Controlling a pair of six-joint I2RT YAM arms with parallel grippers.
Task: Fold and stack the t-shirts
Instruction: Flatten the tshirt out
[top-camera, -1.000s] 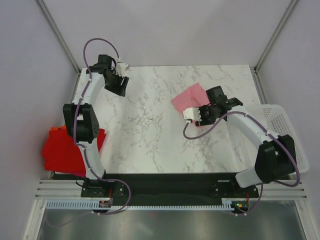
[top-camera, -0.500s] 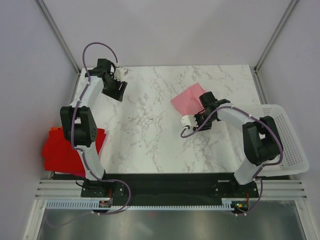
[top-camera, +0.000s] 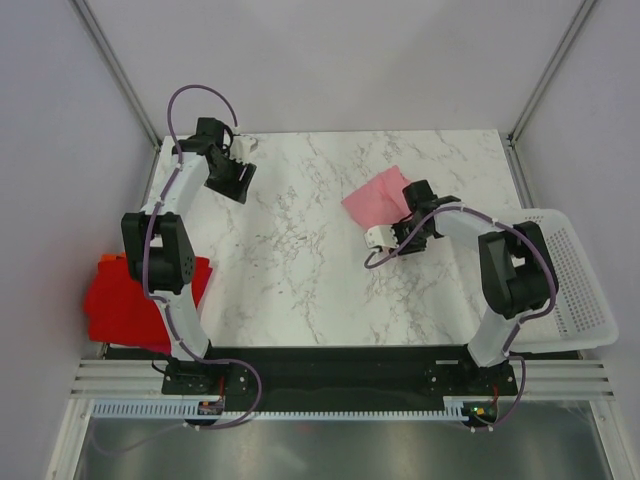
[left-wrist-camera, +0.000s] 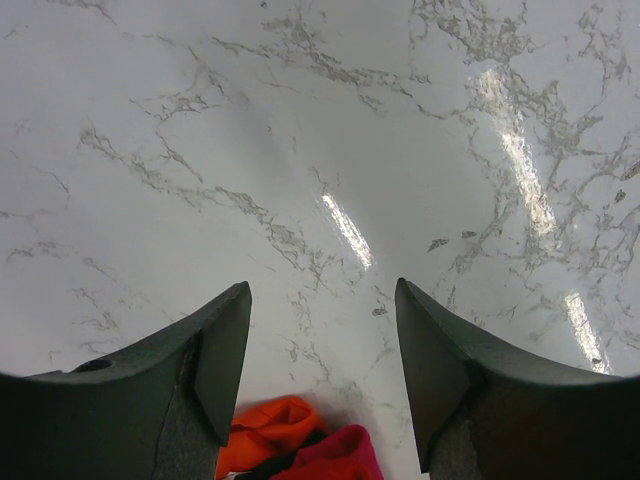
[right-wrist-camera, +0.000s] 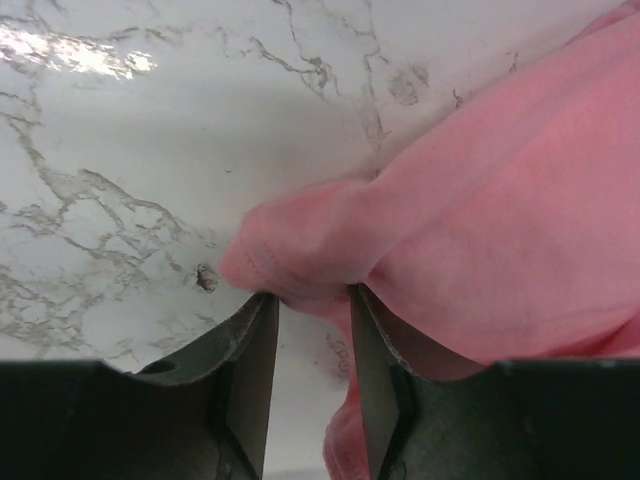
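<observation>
Right gripper (right-wrist-camera: 314, 296) is closing on the light pink t-shirt (right-wrist-camera: 500, 220).
Its partly open fingers are closing on a fold at the shirt's edge, right of the marble table's (top-camera: 290, 270) centre. The left gripper (left-wrist-camera: 322, 300) is hanging wide open and empty, near the table's far left corner.

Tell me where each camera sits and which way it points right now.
Top external: above and behind the bases, looking down on the table, both arms, pink t-shirt, red and orange t-shirts at the left edge, basket at right.
Left wrist: on the left gripper, facing bare marble between its open fingers; red and orange cloth at bottom.
Right wrist: on the right gripper, close on its fingers closing on a fold of pink t-shirt.
Shared: top and right wrist both show the pink t-shirt.
</observation>
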